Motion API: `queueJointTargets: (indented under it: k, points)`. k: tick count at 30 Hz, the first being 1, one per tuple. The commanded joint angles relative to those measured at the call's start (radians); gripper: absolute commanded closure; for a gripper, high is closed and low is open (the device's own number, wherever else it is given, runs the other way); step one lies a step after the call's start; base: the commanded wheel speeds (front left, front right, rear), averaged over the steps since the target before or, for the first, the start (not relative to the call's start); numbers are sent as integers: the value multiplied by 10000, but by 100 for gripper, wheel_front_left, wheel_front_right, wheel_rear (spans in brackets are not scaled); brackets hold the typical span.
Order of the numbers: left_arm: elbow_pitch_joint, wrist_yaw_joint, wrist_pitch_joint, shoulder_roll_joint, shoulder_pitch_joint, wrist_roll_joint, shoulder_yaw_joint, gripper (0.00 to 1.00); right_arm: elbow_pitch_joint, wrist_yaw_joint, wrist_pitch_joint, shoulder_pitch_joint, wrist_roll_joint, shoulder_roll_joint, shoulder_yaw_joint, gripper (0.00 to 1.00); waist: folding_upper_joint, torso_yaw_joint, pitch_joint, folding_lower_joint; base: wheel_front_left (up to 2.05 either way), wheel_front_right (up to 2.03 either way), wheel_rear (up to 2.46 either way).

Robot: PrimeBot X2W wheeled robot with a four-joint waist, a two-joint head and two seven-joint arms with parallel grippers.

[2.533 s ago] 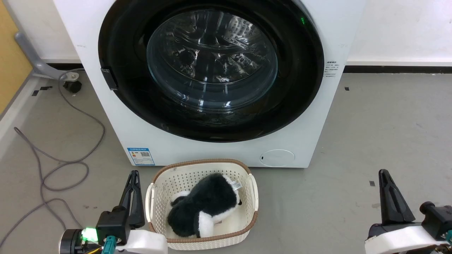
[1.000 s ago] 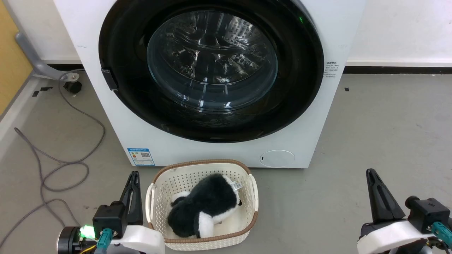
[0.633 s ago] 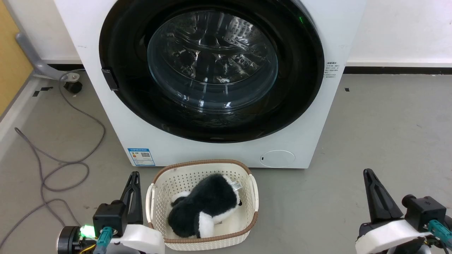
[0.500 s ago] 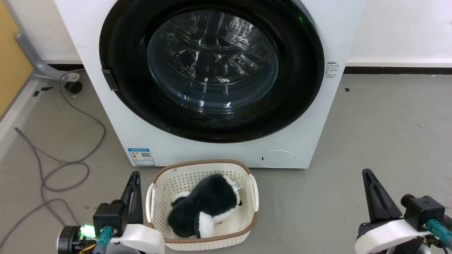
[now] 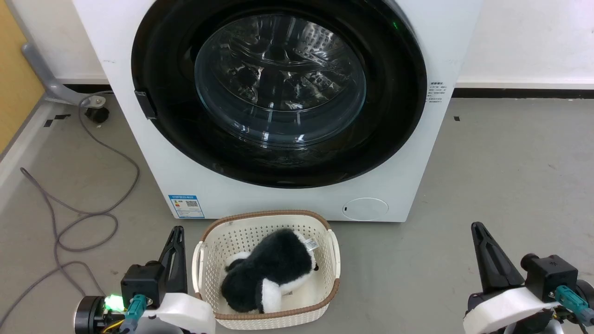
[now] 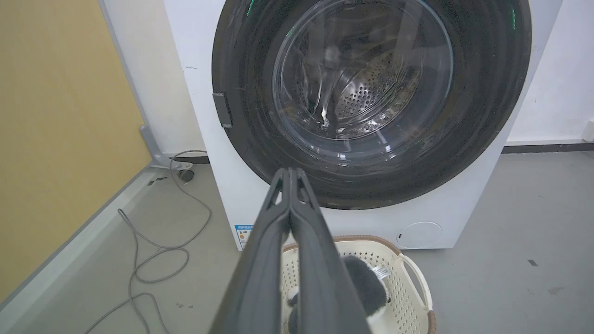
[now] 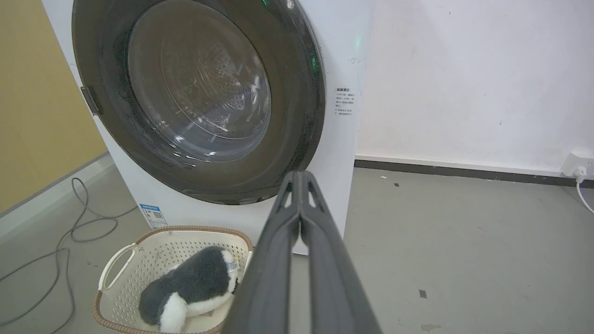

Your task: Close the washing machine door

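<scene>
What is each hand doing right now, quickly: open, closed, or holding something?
Left hand: closed, holding nothing.
Right hand: closed, holding nothing.

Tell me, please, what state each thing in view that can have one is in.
washing machine door: shut, lying flush.
washing machine: small green light lit beside the door.
round flap: shut.
basket: upright, holding a plush toy.
left gripper: shut, empty.
right gripper: shut, empty.
</scene>
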Motion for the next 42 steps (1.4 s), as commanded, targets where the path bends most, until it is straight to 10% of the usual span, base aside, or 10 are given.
queueJointTargets:
  k: [1,42]
  points:
    - [-52,-59,58,-6,-34,46,44,100,-96,-6,71,49,-108,32,38,100,0,2,-1,0,0,0,0]
    - [-262,-569,896,-77,-52,101,333,100,-492,-9,913,74,-654,48,385,100,0,47,-27,0,0,0,0]
